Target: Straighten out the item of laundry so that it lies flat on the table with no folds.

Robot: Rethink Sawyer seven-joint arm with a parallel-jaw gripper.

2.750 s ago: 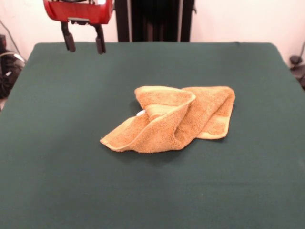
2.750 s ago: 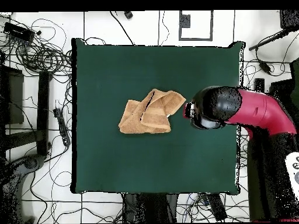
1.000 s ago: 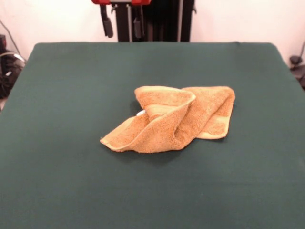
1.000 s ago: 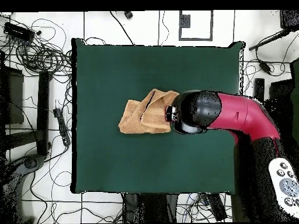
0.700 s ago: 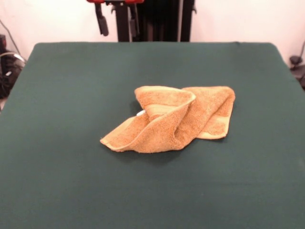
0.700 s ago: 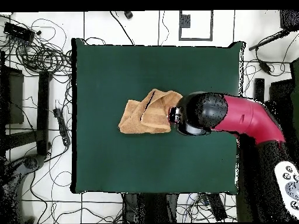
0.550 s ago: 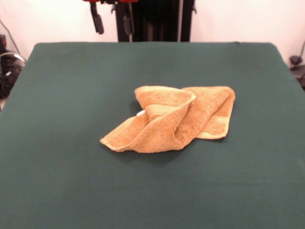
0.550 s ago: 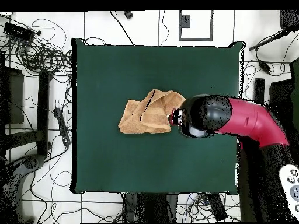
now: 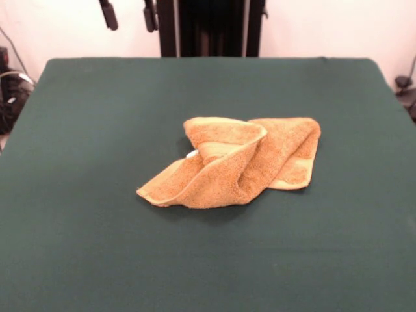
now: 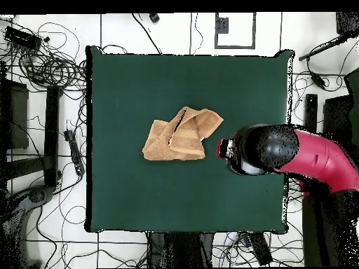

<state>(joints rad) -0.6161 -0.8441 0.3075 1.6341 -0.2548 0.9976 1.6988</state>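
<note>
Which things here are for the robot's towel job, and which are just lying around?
For the job:
- towel, crumpled and folded over itself
- green table that it lies on
- robot's hand, raised above the table beside the towel, empty

Just lying around:
- tangled cables on the floor beside the table

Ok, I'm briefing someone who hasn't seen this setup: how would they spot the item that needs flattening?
Look at the large table covered in dark green cloth. Near its middle lies the golden-tan terry hand towel, the only thing resting on the cloth. It is bunched and folded over itself, with a small white tag peeking out at one fold.
</note>
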